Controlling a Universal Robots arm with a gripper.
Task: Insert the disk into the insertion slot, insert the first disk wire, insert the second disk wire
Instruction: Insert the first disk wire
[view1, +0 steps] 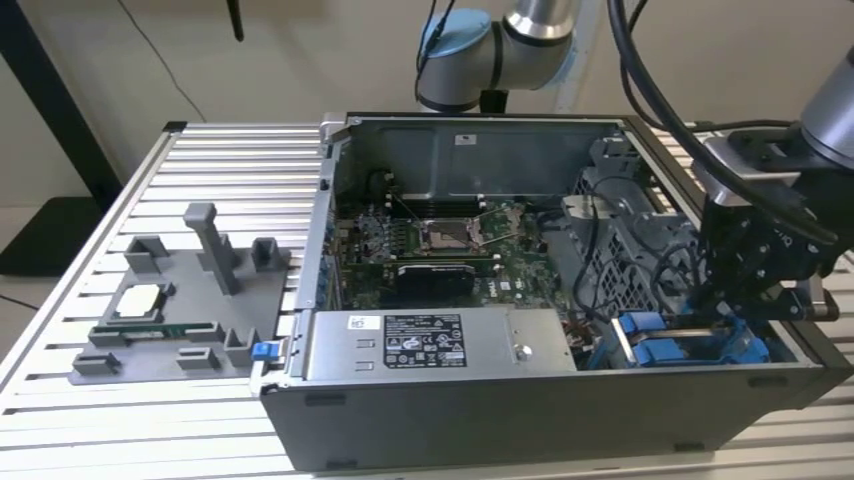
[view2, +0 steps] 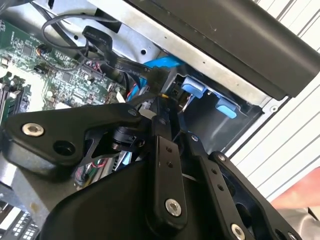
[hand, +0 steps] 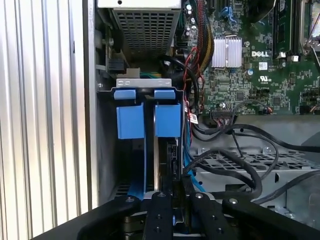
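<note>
An open desktop computer case (view1: 534, 420) lies on its side on a ribbed metal table (view1: 214, 150). My arm reaches down into the corner of the case at the exterior view's lower right.

In the second wrist view, my end effector (view2: 165, 107) points at the rear of the drive bay. It sits close to a flat black cable (view2: 150, 74) that ends in a connector. The end effector is clenched, but I cannot tell whether it holds that connector.

In the first wrist view, the insertion slot (hand: 107, 140) is a grey sheet-metal cage holding two blue-fronted carriers side by side. The disk (hand: 167, 120) appears to be the carrier in line with my end effector. It looks fully seated, its blue front level with its neighbour (hand: 132, 120). I judge the seating done and the wiring under way, which would explain why I am lined up along the disk's edge.

Loose black cables (hand: 235, 160) drape over the perforated metal just beside the cage.

The case also holds a green motherboard (view1: 441, 240) at centre and a labelled grey power-supply box (view1: 427, 345) near the exterior view's lower middle.

At the exterior view's left, a grey fixture plate (view1: 200, 340) on the table carries a processor chip (view1: 140, 300) and a memory stick (view1: 154, 330), well apart from the case.
</note>
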